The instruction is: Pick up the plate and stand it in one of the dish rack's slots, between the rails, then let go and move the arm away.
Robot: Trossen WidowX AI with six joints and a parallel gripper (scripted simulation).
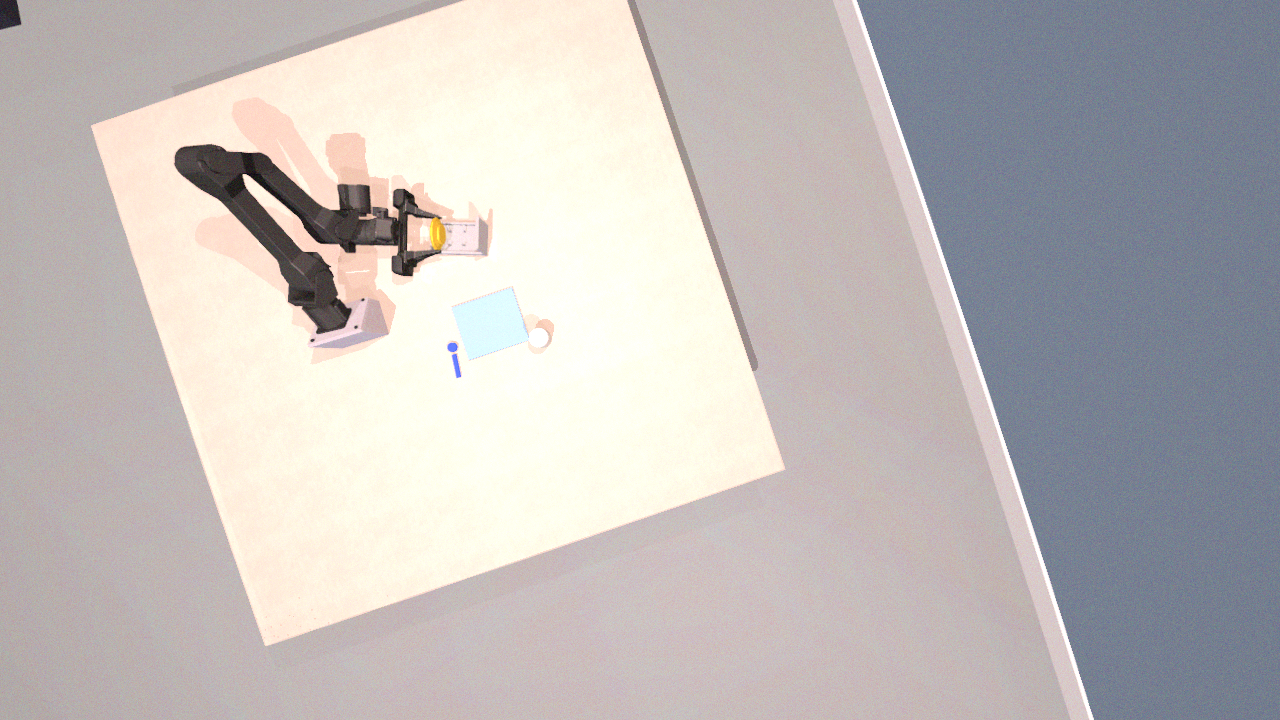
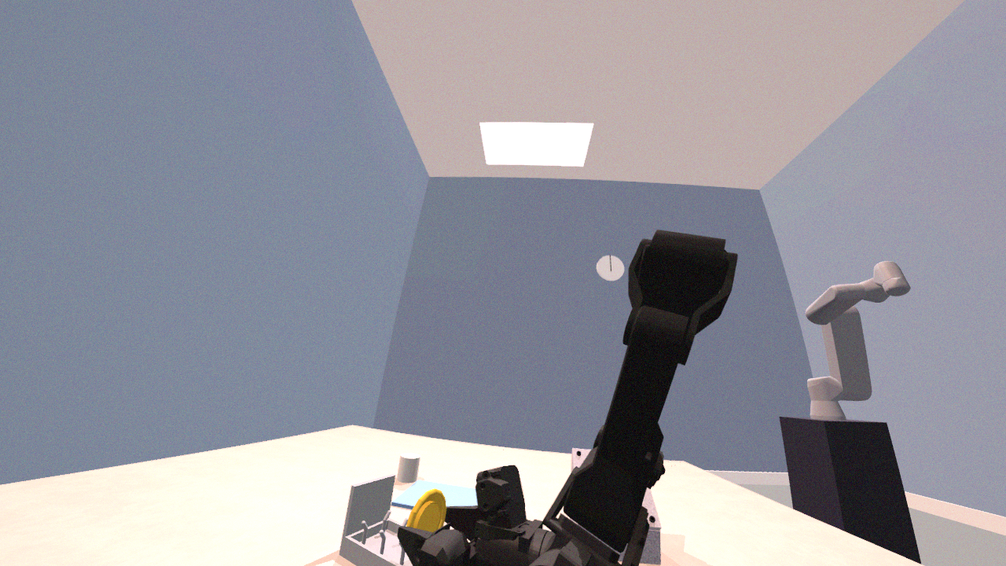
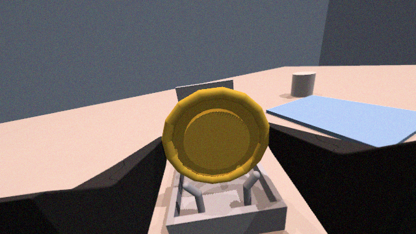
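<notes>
The yellow plate (image 1: 437,229) (image 2: 425,508) (image 3: 216,146) stands upright, its face toward the wrist camera. My gripper (image 1: 439,235) (image 2: 426,522) (image 3: 214,134) is shut on it, one finger at each side edge. The grey dish rack (image 1: 483,237) (image 2: 368,503) (image 3: 227,221) has short bent rails and a tall panel at its far end. The plate is over the rack's near end; in the wrist view two rails show below and in front of it. Its lower edge looks above the rack floor; whether it touches any rails is hidden.
A light blue flat square (image 1: 490,323) (image 2: 439,494) (image 3: 351,118) lies beside the rack, with a pale cylinder (image 1: 537,337) (image 2: 409,469) (image 3: 303,85) near its corner. A blue disc (image 1: 452,347) and blue strip (image 1: 456,366) lie near the square. The arm's base block (image 1: 368,322) is nearby.
</notes>
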